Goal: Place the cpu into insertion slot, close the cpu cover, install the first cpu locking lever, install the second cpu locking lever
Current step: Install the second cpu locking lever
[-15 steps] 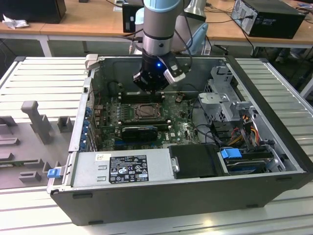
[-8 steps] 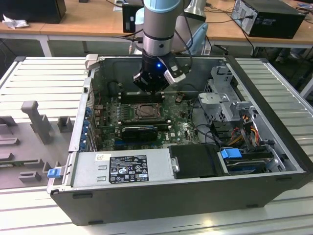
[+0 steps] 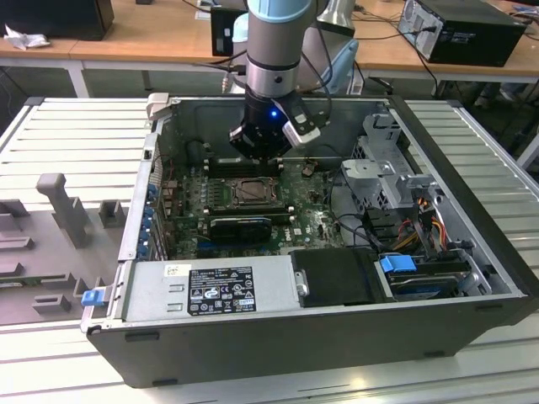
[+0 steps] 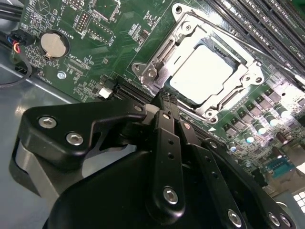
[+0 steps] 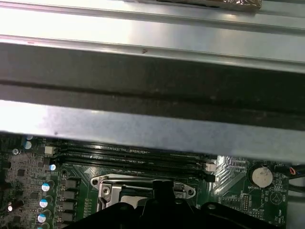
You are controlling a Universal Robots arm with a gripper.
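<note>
The arm hangs straight down into the computer case (image 3: 472,252). Its gripper (image 4: 167,102), fingers pressed together and empty, points just beside the insertion slot (image 4: 202,71), where the cpu (image 4: 200,75) lies under the cpu cover (image 4: 243,78).

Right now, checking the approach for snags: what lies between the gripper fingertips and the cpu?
In the second wrist view, the gripper ends at the cpu cover rim; just that silvery frame edge lies before the cpu.

My tabletop (image 3: 67,126) is a pale grey ribbed metal surface. An open computer case (image 3: 472,252) lies flat on it, and grey moulded fixtures (image 3: 63,206) stand on it toward the exterior view's left.
</note>
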